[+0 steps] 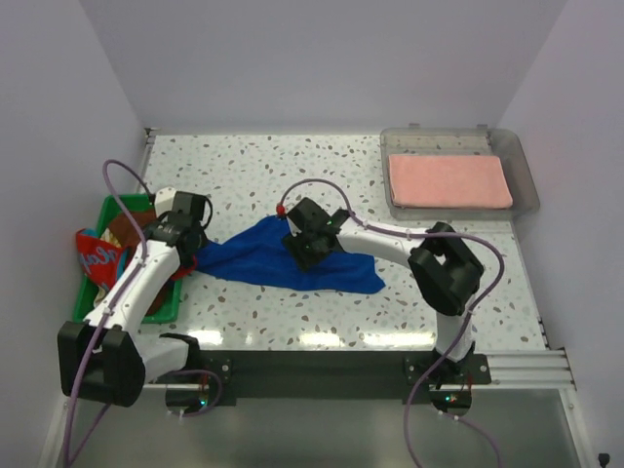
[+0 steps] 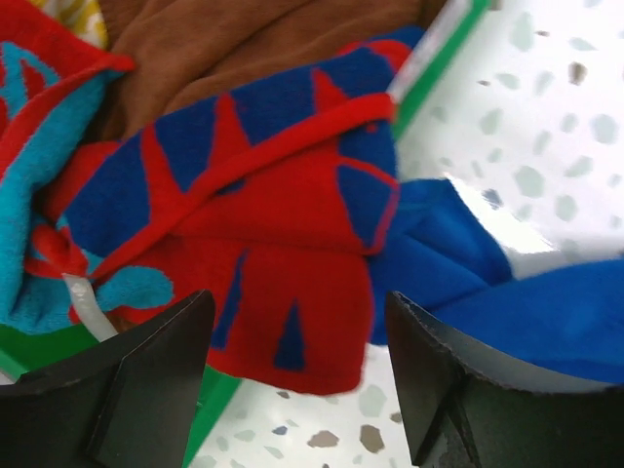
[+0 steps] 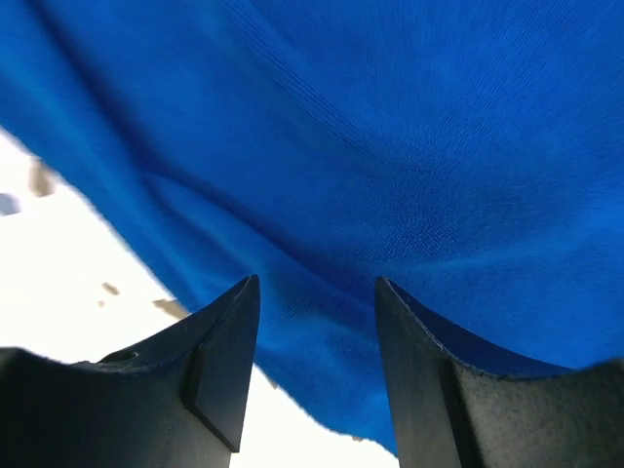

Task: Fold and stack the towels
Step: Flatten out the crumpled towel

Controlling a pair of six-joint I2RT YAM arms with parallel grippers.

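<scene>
A plain royal blue towel (image 1: 292, 258) lies spread and rumpled on the middle of the table. My right gripper (image 1: 304, 255) hovers low over it, jaws open, with blue cloth (image 3: 390, 146) under and between the fingertips but not pinched (image 3: 317, 288). My left gripper (image 1: 187, 258) is open and empty (image 2: 297, 302) at the towel's left end, beside the basket. A red towel with blue pattern (image 2: 283, 244) hangs over the basket's rim, with a brown towel (image 2: 244, 39) behind it. A salmon pink towel (image 1: 448, 180) lies folded in the tray.
The green plastic basket (image 1: 171, 307) stands at the left edge of the table, its rim (image 2: 448, 39) close to my left fingers. A clear plastic tray (image 1: 522, 166) sits at the back right. Walls close in the table on three sides.
</scene>
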